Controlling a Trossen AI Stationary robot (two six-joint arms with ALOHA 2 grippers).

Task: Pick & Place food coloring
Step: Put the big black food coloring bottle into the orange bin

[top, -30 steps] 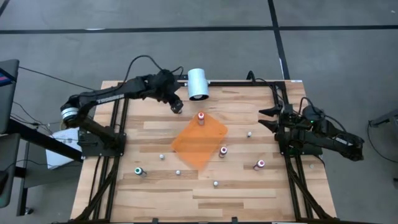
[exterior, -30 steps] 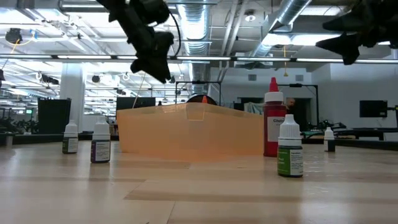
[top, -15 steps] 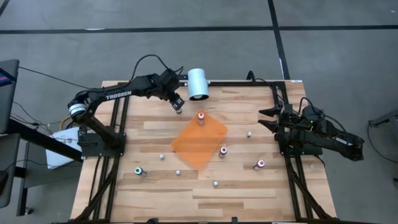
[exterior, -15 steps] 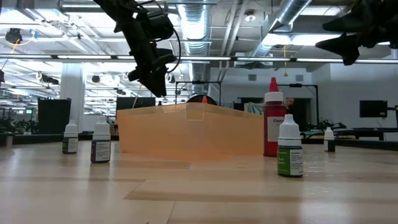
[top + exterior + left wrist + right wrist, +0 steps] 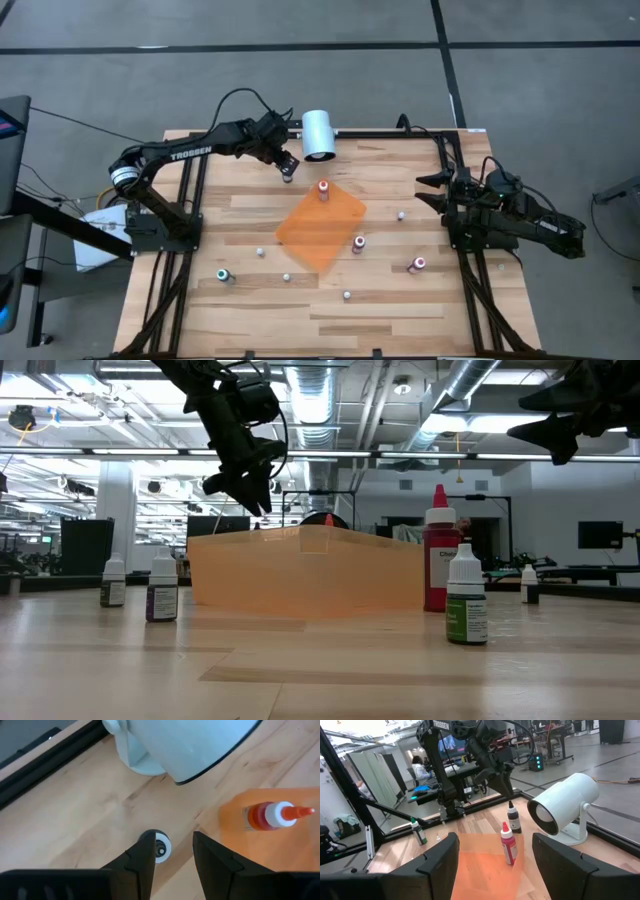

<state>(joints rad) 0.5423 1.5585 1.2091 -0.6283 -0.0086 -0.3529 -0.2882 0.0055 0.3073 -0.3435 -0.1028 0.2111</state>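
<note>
The food coloring bottles stand scattered and upright on the wooden table. A red-topped one (image 5: 323, 188) stands on the far corner of the orange sheet (image 5: 318, 232). A purple-topped bottle (image 5: 358, 242), a pink one (image 5: 418, 265) and a green one (image 5: 224, 275) stand nearer. A dark-topped bottle (image 5: 161, 849) stands on bare wood beside the white lamp. My left gripper (image 5: 172, 840) is open and hangs just above this bottle (image 5: 513, 820), fingers pointing down on either side of its cap. My right gripper (image 5: 492, 870) is open, raised at the table's right side.
A white cylindrical lamp (image 5: 318, 134) sits at the far edge, close to my left gripper. Small pale bottles (image 5: 261, 252) (image 5: 347, 295) (image 5: 401, 214) dot the table. Black frame rails run along the left (image 5: 190, 200) and right (image 5: 462, 250) sides.
My left gripper has come down toward the dark-topped bottle by the lamp and tipped to point more steeply downward, then held there. The bottles and the orange sheet have stayed in place.
</note>
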